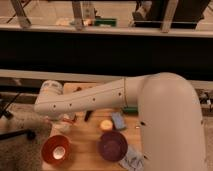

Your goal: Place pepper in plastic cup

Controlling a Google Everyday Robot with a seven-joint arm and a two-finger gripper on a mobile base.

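The big white arm [115,97] sweeps across the desk [90,145] from the right, its elbow joint [50,97] over the desk's left part, and it blocks most of the far side. The hand [64,120] hangs just below that joint at the left edge; whether it is clenched or released cannot be told. A glimpse of red beside it may be the pepper [70,119], and the pale shape under it may be the plastic cup [63,126], mostly hidden. Nearer the camera stand an orange-red bowl [55,149] and a dark purple bowl [112,145]. Between them and the arm lie a yellow-orange lump [105,125], a blue-grey block [119,121] and a dark stick [88,116].
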